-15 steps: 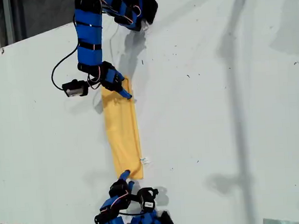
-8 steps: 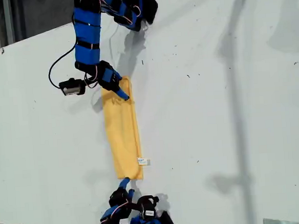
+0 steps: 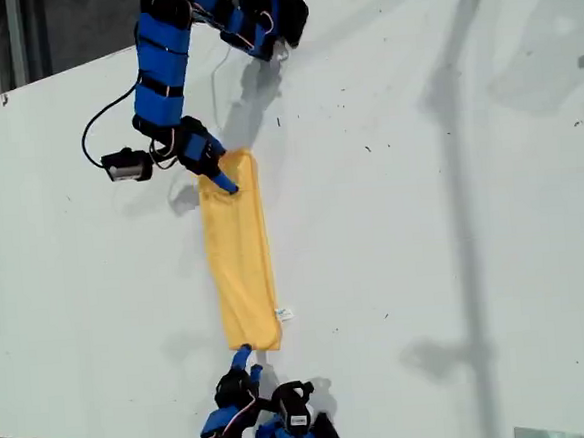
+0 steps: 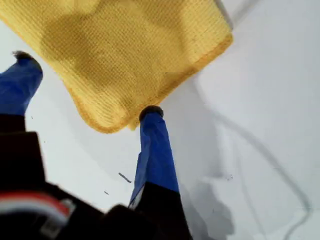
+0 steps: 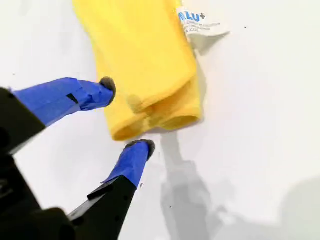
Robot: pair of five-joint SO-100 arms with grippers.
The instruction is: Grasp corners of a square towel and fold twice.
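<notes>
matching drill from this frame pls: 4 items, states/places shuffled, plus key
Column 1
1. towel
2. white tag
3. my first claw
4. my second claw

Column 2
A. open at the towel end that carries the tag
B. folded into a long narrow strip on the white table
C. open at the towel end nearer the exterior view's top
D. sticking out past the towel's edge, printed text showing

Pairs: 1-B, 2-D, 3-C, 4-A
</notes>
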